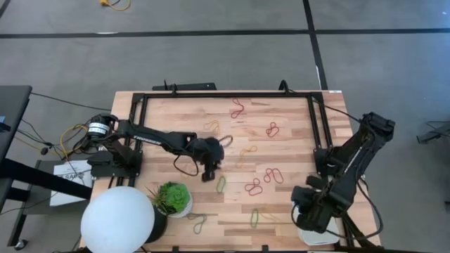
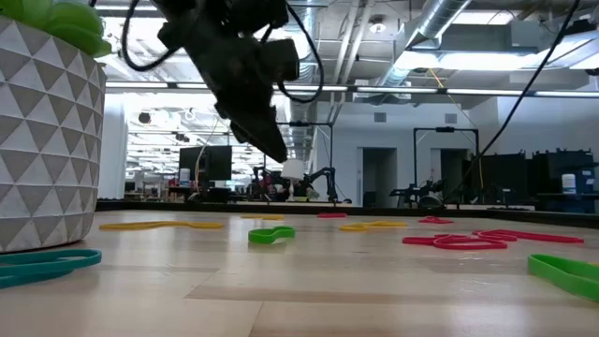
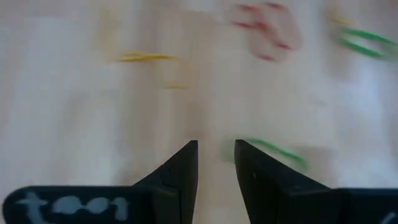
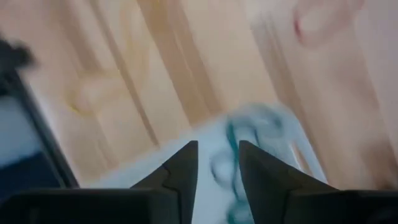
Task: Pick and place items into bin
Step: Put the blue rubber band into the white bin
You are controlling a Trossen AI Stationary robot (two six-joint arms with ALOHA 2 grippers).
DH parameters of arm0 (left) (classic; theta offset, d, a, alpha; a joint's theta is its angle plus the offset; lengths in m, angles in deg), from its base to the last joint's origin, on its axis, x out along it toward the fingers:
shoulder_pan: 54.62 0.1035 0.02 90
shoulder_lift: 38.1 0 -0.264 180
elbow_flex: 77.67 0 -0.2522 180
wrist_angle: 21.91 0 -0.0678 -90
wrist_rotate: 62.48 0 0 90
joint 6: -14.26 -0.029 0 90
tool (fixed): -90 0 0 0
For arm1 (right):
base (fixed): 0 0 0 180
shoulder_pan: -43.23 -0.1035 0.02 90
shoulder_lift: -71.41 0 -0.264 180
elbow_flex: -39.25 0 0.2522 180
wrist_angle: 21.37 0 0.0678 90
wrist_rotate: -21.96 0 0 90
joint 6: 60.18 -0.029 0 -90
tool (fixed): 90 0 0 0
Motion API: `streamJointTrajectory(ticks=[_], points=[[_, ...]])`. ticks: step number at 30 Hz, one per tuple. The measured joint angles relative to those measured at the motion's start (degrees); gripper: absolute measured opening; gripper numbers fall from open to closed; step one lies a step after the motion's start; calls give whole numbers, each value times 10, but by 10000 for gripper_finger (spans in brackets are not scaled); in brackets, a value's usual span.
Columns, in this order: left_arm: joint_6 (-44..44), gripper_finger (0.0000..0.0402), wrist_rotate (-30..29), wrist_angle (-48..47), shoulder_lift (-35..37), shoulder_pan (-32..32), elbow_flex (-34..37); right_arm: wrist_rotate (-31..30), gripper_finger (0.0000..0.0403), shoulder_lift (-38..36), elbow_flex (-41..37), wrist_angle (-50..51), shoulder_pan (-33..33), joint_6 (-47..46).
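Wooden desk point(image 1: 183, 112) with a black frame along its far edge and sides. Big white ball lamp point(image 1: 117, 219) at the near left corner, green potted plant point(image 1: 173, 197) just beside it; its white patterned pot point(image 2: 47, 140) fills the left of the low view.

Left arm reaches from the left edge toward mid-desk. Left gripper point(image 1: 209, 173) points down over the wood, jaws apart by a narrow gap, nothing between them. In the left wrist view a green band point(image 3: 273, 151) lies on the desk just beside one fingertip point(image 3: 249, 155); cannot tell if touching.

Right arm folded back at the near right corner. Right gripper point(image 4: 217, 155) hangs over the bin point(image 1: 314, 235), jaws parted a little, nothing visibly clamped. Bin is white and shallow, mostly hidden under the arm in the high view. The right wrist view shows teal bands point(image 4: 239, 140) lying inside it, blurred.

Remaining items spread on the desk: red bands point(image 1: 261, 180) centre-right, another red one point(image 1: 272, 129) farther back, one red point(image 1: 238, 108) near the far edge, yellow bands point(image 1: 211, 126) near the middle, green loops point(image 1: 254, 217) toward the near edge, a teal one point(image 1: 199, 223) next to the plant. The low view shows a small green band point(image 2: 271, 235) under the left gripper, red ones point(image 2: 468, 241) on the right.
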Motion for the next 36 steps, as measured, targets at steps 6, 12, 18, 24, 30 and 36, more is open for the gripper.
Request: streamJointTrajectory(ticks=[6,12,18,24,30,36], points=[[-39,94,77,-28,0,-86,0,-189,119,-16,0,-49,-10,109],[49,94,40,-53,1,-187,-1,-333,118,2,0,-82,1,164],[38,94,-45,-19,1,-244,-1,-347,118,40,0,-93,35,195],[2,94,-56,39,1,-245,-1,-317,118,97,0,-93,64,200],[-35,94,-24,24,1,-230,-25,-255,118,145,0,-92,85,215],[-80,94,-25,-104,-41,-229,-128,-214,118,159,14,-90,110,215]])
